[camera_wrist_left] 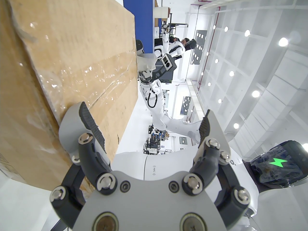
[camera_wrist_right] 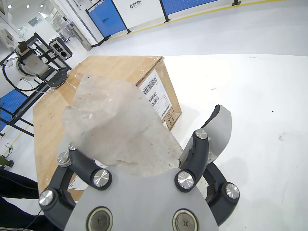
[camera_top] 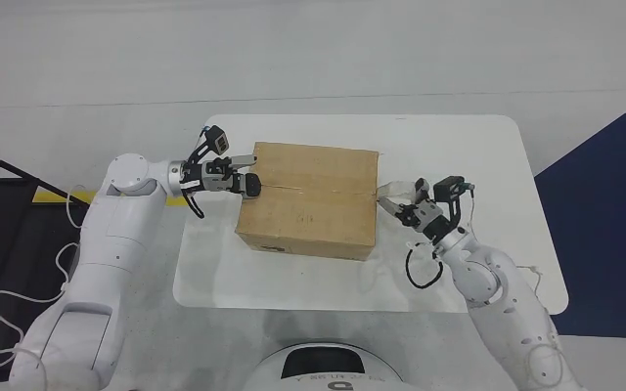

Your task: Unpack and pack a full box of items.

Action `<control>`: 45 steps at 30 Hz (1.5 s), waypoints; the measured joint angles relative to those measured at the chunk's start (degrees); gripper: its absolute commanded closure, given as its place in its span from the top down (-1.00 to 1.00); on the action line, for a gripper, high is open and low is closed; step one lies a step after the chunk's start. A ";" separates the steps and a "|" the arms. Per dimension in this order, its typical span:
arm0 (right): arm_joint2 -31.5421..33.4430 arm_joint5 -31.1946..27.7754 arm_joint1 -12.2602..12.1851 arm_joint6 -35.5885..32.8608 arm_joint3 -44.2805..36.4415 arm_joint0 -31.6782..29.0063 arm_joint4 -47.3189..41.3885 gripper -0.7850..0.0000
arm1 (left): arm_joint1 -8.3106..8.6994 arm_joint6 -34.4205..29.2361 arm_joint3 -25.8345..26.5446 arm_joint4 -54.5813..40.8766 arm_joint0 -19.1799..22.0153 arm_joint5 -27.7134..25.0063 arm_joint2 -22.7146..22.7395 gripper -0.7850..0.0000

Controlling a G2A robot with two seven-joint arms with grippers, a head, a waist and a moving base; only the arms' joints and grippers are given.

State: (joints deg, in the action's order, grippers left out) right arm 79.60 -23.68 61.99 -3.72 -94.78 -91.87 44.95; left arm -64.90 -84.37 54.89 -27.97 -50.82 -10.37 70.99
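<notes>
Table [camera_top: 469, 147]: white, carrying the box near its middle.
Box [camera_top: 308, 200]: brown cardboard, lying flat with the top flaps closed; no contents on show and nothing from it set out on the table.
Left gripper [camera_top: 249, 184]: at the box's left end, over the top edge; fingers [camera_wrist_left: 91, 121] apart and holding nothing; one pad touching or just above the cardboard, cannot tell which.
Right gripper [camera_top: 396, 208]: just beside the box's right end; fingers apart, not clamped.
Tape [camera_wrist_right: 115, 121]: crumpled clear strip draped over one finger of the right gripper and clinging there; whether fully free of the box, cannot tell.
Seam [camera_top: 313, 188]: along the middle of the top, glossy and wrinkled with clear tape at the left end.
Progress: judged very early, at the opening stage, with one strip of tape lifted at most.
Left to do: free the seam, open the flaps, take every item out, then put all back and close.
</notes>
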 measured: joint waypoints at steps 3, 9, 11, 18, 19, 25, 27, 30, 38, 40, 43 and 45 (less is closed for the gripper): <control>-0.92 2.82 0.30 0.95 0.33 0.52 1.66 1.00 | 0.00 0.00 0.00 0.00 0.00 0.00 0.00 1.00; -3.41 11.32 1.18 3.65 0.76 2.30 5.73 1.00 | 0.00 0.00 0.00 0.00 0.00 0.00 0.00 1.00; -4.24 13.17 1.47 3.90 0.61 2.91 5.82 1.00 | 0.00 0.00 0.00 0.00 0.00 0.00 0.00 1.00; -4.70 15.01 1.84 4.48 -3.58 1.58 6.05 1.00 | 0.00 0.00 0.00 0.00 0.00 0.00 0.00 1.00; -4.65 15.20 1.84 4.36 -4.49 1.12 6.42 1.00 | 0.00 0.00 0.00 0.00 0.00 0.00 0.00 1.00; -4.91 20.59 1.99 1.27 -11.84 -0.94 10.04 1.00 | 0.00 0.00 0.00 0.00 0.00 0.00 0.00 1.00; -5.93 23.77 2.18 -1.49 -14.66 -0.75 11.76 1.00 | 0.00 0.00 0.00 0.00 0.00 0.00 0.00 1.00; -8.75 28.66 2.63 -5.97 -18.11 0.33 15.30 1.00 | 0.00 0.00 0.00 0.00 0.00 0.00 0.00 1.00; -21.57 38.19 5.04 -16.74 -18.44 9.19 26.01 1.00 | 0.00 0.00 0.00 0.00 0.00 0.00 0.00 1.00; -24.67 39.91 5.83 -18.53 -17.53 11.59 27.55 1.00 | 0.00 0.00 0.00 0.00 0.00 0.00 0.00 1.00; -29.31 43.20 7.31 -21.01 -15.58 15.53 29.63 1.00 | 0.00 0.00 0.00 0.00 0.00 0.00 0.00 1.00; -32.03 45.36 8.34 -22.46 -13.89 18.04 30.82 1.00 | 0.00 0.00 0.00 0.00 0.00 0.00 0.00 1.00</control>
State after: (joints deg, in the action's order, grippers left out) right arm 47.57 21.67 70.33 -26.18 -108.67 -73.83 75.76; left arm -64.90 -84.37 54.89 -27.97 -50.82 -10.37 70.99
